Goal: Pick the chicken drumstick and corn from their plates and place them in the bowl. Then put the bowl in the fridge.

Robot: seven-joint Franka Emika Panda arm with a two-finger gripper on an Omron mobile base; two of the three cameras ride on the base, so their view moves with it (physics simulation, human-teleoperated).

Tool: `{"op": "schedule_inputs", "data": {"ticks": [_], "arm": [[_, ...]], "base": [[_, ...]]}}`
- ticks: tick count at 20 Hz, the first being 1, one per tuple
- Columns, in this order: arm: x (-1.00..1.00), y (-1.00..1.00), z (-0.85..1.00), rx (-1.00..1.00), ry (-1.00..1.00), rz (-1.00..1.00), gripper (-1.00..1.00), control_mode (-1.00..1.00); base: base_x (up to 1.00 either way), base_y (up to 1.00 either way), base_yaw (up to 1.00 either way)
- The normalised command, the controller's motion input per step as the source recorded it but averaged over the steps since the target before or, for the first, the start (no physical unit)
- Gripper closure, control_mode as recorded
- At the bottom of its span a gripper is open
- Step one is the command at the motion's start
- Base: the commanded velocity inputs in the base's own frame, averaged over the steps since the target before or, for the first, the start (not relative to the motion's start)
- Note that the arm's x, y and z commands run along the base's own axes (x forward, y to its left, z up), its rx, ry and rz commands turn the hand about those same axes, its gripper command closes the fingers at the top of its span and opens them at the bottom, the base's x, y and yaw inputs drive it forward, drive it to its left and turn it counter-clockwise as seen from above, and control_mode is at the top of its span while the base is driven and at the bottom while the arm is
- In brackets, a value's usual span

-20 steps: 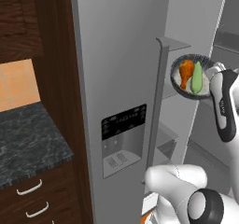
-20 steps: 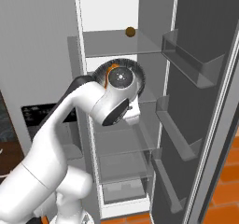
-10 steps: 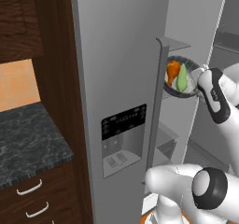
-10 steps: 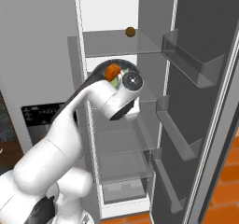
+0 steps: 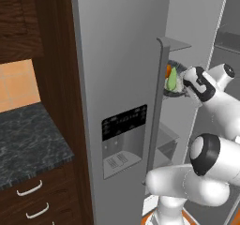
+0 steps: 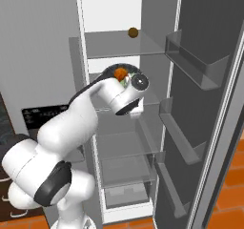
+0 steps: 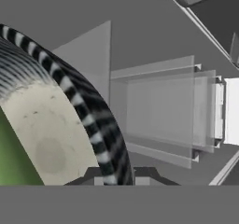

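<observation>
The dark striped bowl [image 7: 100, 125] sits tilted inside the open fridge [image 6: 119, 46], above a middle shelf, containing the orange-brown drumstick [image 6: 120, 73] and green-husked corn [image 5: 172, 80].

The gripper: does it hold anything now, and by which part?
Yes. The gripper is shut on the bowl, holding it by the rim, with the corn and drumstick inside.
</observation>
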Motion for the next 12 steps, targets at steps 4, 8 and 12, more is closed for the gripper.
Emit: {"op": "schedule_inputs", "data": {"ticks": [4,8,12], "arm": [[0.48,0.0,-0.31,0.0,0.0,0.0,1.0,-1.0],[0.45,0.0,-0.36,0.0,0.0,0.0,1.0,-1.0],[0.39,0.0,-0.33,0.0,0.0,0.0,1.0,-1.0]], "base": [[0.0,0.0,0.0],[0.0,0.0,0.0],[0.0,0.0,0.0]]}}
